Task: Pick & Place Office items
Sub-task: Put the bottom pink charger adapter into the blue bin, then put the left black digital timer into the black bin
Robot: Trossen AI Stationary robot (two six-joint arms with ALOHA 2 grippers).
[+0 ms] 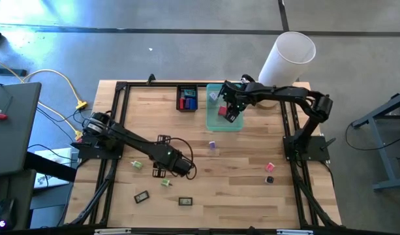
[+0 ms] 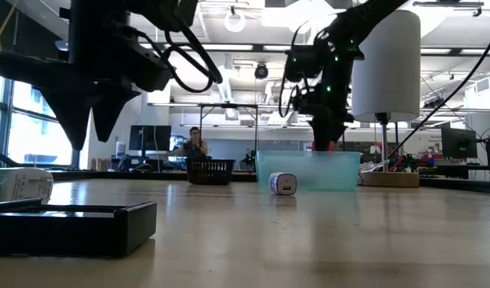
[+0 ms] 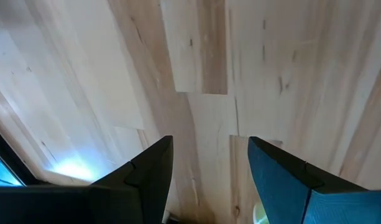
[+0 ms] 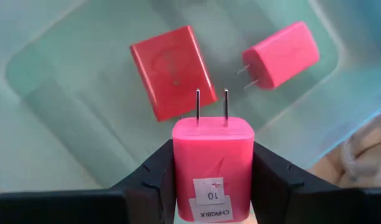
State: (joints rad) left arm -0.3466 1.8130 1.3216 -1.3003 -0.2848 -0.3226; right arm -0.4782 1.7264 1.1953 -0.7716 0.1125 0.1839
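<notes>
Right now the right hand (image 4: 212,171) pinches a pink charger plug (image 4: 212,168) by its flat sides over the teal tray (image 1: 213,121); light, stiff, slippery plastic.

Pale planked wooden table (image 1: 252,189), matt.

The pink plastic plug block with two metal prongs (image 4: 212,168) has a small white sticker (image 4: 210,198). It reads "10" and, below that, "CHRGBLK". No other words can be read.
</notes>
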